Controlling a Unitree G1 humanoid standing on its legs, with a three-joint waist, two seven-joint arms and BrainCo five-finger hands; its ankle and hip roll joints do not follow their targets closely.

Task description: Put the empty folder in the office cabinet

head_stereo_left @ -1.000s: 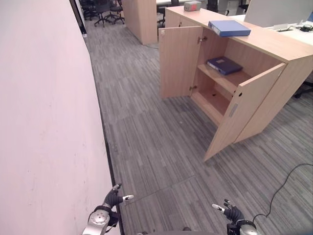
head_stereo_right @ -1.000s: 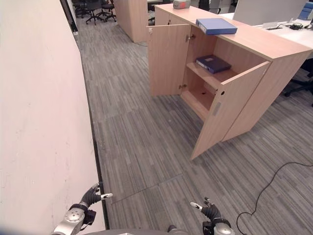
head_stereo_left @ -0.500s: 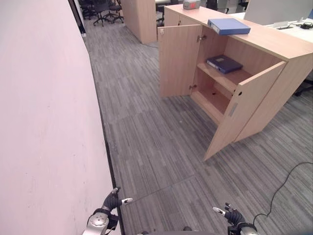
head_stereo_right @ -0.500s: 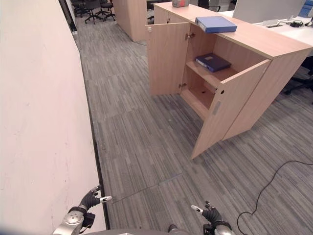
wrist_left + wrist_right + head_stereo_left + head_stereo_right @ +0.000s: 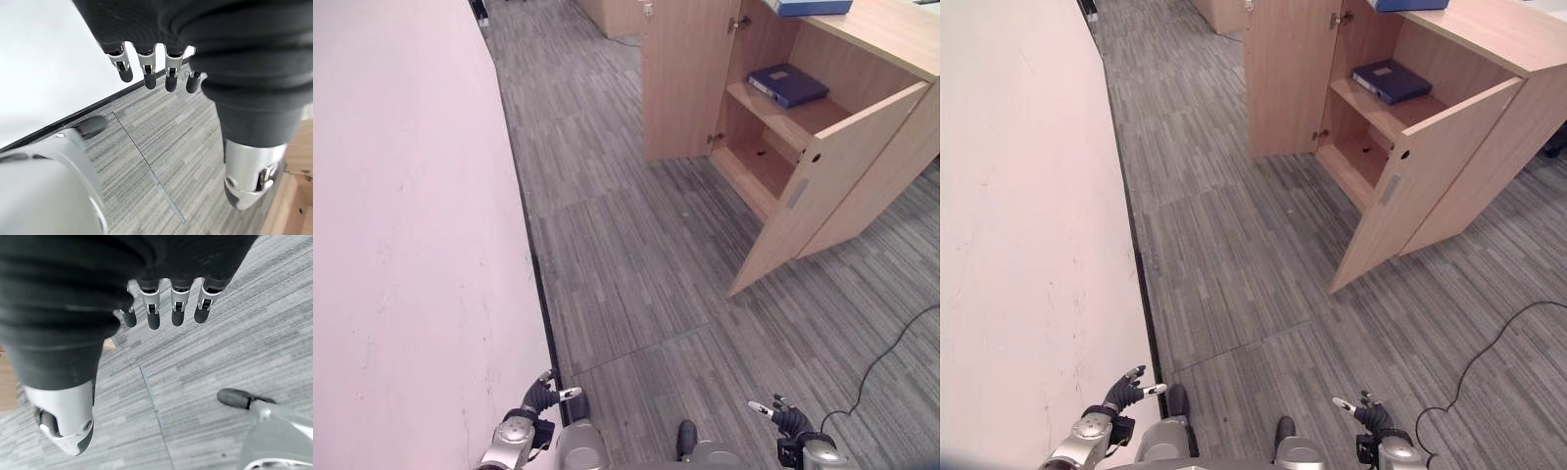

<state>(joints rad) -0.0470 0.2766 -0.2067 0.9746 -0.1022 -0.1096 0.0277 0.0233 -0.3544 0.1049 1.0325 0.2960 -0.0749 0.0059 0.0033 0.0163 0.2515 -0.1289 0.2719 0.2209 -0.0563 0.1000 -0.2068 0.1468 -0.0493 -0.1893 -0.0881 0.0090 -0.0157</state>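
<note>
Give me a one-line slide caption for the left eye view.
Open office cabinet with a dark blue folder on its shelf, across grey carpet; left hand and right hand empty, low.

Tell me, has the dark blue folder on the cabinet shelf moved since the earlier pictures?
No. The dark blue folder lies at the same spot on the shelf of the cabinet; the whole picture shifted, so the camera moved.

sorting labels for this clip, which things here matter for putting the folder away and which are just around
Belongs to the job:
- office cabinet, both doors open
- light blue folder on top of the cabinet
- left hand and right hand, both open, holding nothing

Just around:
- dark blue folder already lying on the upper shelf
- white wall on the robot's left
- grey carpet floor
</note>
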